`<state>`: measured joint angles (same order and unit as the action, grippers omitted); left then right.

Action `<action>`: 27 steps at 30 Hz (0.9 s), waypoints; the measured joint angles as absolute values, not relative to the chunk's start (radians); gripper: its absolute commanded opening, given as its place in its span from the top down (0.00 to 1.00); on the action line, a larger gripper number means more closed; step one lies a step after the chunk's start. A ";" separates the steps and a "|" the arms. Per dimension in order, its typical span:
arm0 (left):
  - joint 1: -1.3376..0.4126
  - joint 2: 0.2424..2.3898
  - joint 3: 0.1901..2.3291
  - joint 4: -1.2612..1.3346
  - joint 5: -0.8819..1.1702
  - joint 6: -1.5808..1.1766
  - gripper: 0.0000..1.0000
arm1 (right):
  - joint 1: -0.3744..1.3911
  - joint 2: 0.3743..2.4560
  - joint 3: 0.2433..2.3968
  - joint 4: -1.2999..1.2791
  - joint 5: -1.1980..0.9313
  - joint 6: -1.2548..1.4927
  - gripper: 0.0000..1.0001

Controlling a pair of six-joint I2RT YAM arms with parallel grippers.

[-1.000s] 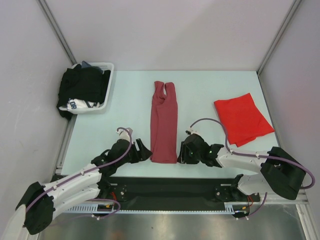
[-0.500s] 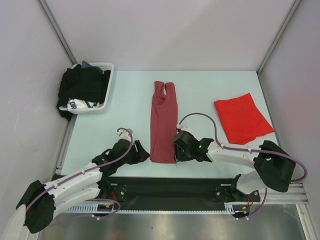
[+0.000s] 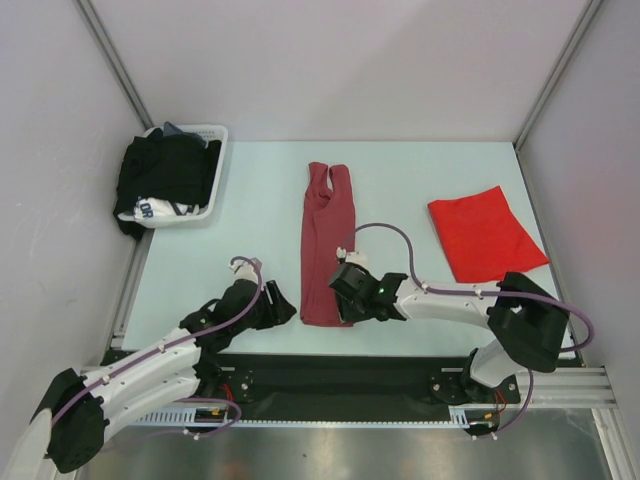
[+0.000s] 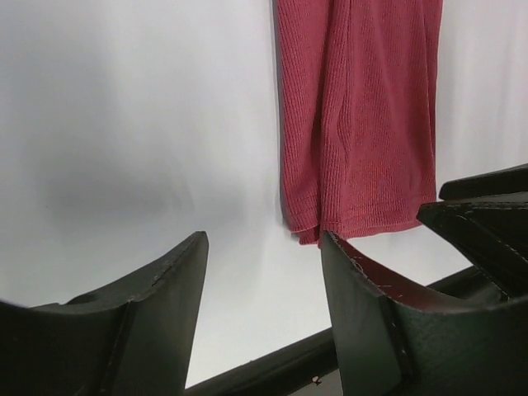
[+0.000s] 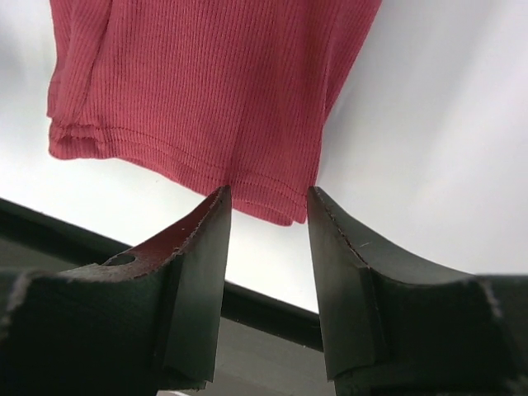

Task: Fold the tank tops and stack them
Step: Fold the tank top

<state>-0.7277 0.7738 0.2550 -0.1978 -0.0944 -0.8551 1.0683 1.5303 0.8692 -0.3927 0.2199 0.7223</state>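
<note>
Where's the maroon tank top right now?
Top view: the maroon tank top lies mid-table as a long strip, near hem between the left gripper and right gripper, bright red top to its right.

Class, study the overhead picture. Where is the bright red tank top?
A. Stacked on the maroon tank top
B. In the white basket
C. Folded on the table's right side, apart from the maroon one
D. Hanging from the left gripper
C: the bright red tank top lies folded on the right of the table, clear of the maroon tank top, which is stretched out lengthwise in the middle.
</note>
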 measured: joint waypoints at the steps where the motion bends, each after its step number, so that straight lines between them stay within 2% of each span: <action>1: -0.727 0.774 0.255 -0.198 -0.094 -0.855 0.38 | 1.070 1.542 0.875 -0.392 0.220 0.722 0.53; 3: -0.727 0.778 0.255 -0.197 -0.094 -0.854 0.38 | 1.072 1.561 0.882 -0.392 0.221 0.721 0.53; 5: -0.726 0.789 0.255 -0.197 -0.094 -0.852 0.39 | 1.072 1.577 0.887 -0.391 0.221 0.721 0.59; 9: -0.726 0.833 0.257 -0.194 -0.087 -0.845 0.40 | 1.073 1.608 0.891 -0.391 0.221 0.717 0.87; 12: -0.726 0.854 0.257 -0.186 -0.075 -0.842 0.44 | 1.073 1.607 0.891 -0.390 0.225 0.723 0.97; 15: -0.726 0.868 0.257 -0.174 -0.071 -0.836 0.44 | 1.072 1.588 0.878 -0.384 0.226 0.733 1.00; 27: -0.726 0.967 0.283 -0.107 -0.043 -0.830 0.47 | 1.018 1.391 0.673 -0.264 0.193 0.820 1.00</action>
<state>-0.7261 0.9672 0.2829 -0.1070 -0.0433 -0.8303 1.0183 1.3907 0.6727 -0.2642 0.1932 0.8200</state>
